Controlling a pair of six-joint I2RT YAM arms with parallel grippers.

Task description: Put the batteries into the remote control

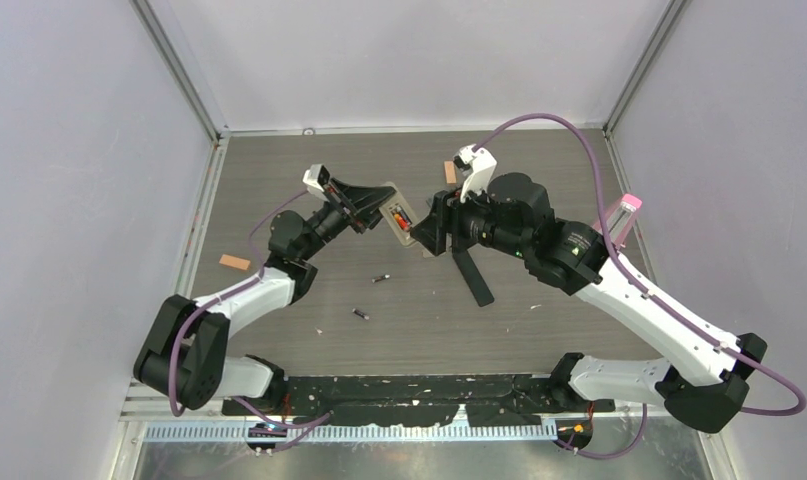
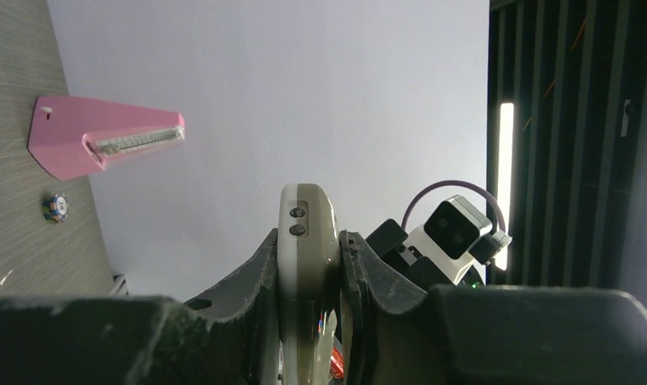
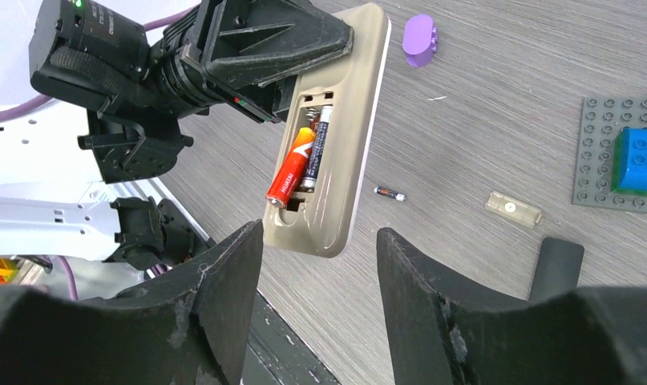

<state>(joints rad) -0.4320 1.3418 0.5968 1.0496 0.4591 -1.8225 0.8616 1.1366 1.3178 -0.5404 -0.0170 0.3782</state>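
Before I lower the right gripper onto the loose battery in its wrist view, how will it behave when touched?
The loose battery is a thin cylinder lying on its side on the flat table, so it will probably roll if nudged sideways. It looks tiny against the open right gripper, so it is likely light and easily flicked away.

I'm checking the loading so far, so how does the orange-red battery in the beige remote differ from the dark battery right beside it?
The orange-red battery is brightly coloured; the dark battery is black and silvery. The orange-red battery lies slanted, its lower end swung away from the dark battery, which runs straight along the beige remote. The orange-red battery also sits lower than the dark battery. Both are thin cylinders of like size, side by side inside that remote.
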